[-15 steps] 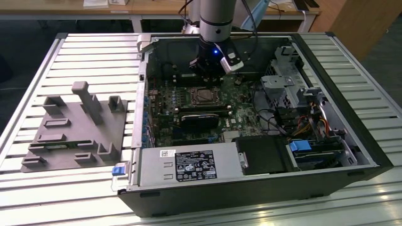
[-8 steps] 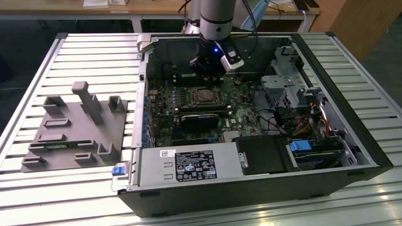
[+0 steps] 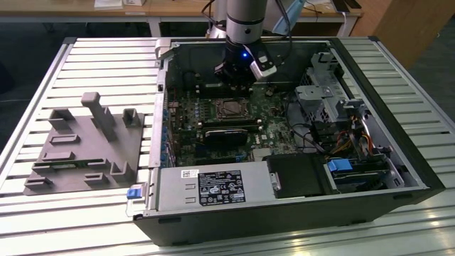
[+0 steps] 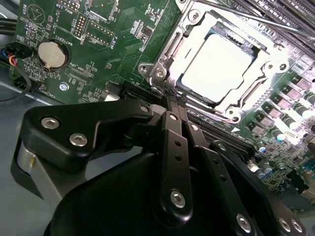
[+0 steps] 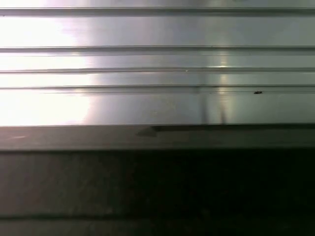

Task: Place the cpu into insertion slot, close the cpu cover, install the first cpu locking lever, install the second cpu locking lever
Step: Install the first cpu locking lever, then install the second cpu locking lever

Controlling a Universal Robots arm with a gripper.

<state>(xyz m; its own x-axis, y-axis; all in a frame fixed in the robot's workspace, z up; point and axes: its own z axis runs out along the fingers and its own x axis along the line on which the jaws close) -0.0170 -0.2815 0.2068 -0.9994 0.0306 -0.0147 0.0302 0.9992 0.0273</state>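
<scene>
Exterior view: the gripper [image 3: 237, 85] hangs inside the open computer case [image 3: 299, 213], just above the far edge of the insertion slot [image 3: 231, 109] on the green circuit board [image 3: 186, 133].
Gripper state: in the second wrist view the black fingers [image 4: 173, 115] lie pressed together, no gap between them, nothing clamped; the gripper [image 4: 173, 98] has its tips at the socket's metal rim.
Cpu: its silver top [image 4: 216, 66] sits in the insertion slot [image 4: 170, 49].
Cpu cover: the silver frame [image 4: 256, 86] lies down around the chip.
Table: a grey fixture block [image 3: 85, 146] stands on the slatted table [image 3: 106, 58], close beside the case.
</scene>
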